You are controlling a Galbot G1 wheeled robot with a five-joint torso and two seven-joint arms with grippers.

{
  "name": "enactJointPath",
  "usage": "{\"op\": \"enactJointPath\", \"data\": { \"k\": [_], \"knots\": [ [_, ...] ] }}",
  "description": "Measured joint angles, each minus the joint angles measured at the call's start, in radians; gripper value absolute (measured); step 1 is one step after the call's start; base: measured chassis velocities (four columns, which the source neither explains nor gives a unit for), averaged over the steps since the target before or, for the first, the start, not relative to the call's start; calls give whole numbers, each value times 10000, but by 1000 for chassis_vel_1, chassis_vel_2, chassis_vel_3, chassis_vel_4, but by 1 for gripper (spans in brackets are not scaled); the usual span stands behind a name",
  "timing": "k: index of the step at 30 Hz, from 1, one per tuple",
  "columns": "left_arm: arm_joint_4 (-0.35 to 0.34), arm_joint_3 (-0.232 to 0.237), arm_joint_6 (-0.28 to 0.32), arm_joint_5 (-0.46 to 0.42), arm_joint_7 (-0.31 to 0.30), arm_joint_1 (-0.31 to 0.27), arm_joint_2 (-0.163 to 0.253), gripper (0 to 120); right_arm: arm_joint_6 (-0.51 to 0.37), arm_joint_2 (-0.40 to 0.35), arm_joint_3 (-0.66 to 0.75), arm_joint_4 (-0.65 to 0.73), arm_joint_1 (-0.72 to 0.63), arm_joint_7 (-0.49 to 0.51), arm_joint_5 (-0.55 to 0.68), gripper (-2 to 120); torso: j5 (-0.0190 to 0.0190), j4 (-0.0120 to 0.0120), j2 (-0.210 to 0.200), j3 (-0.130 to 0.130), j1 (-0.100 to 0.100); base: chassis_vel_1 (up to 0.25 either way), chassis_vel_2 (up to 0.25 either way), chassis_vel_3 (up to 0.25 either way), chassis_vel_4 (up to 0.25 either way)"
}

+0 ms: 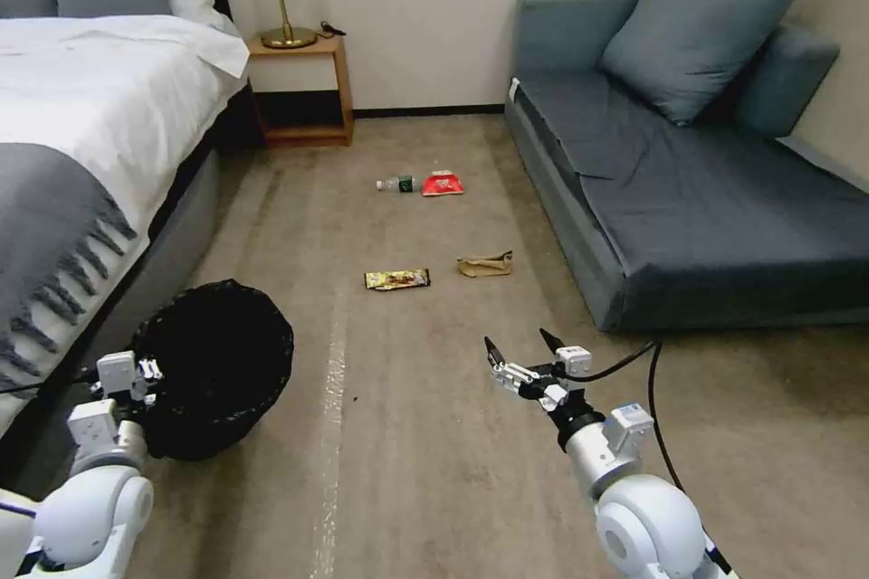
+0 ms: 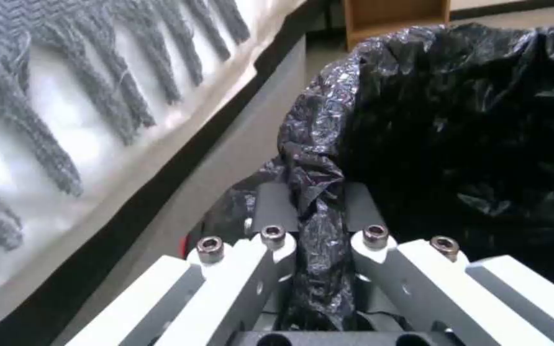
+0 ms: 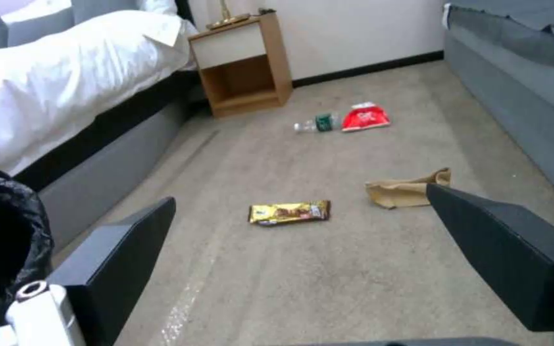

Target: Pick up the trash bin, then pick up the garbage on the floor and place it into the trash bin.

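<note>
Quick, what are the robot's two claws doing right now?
Left gripper: shut on the bin's bag-lined rim.
Right gripper: open, holding nothing, above the floor.

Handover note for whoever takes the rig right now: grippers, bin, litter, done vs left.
Left gripper: jaws shut on the trash bin rim, beside the bed.
Right gripper: jaws open, empty, above the carpet.
On the floor: snack bar wrapper, paper bag, red packet, bottle.
Done: bin gripped.
Left: all four items into the bin.
</note>
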Motion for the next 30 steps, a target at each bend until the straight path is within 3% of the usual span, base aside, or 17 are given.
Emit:
{"op": "enactJointPath", "data": {
  "k": [30],
  "knots": [
    [255, -19, -326, -39, 186, 34, 60, 6, 127, -33, -96, -143, 18, -239, -101, 100, 0, 0, 0, 0, -1, -51, 55, 56, -60]
  ]
}}
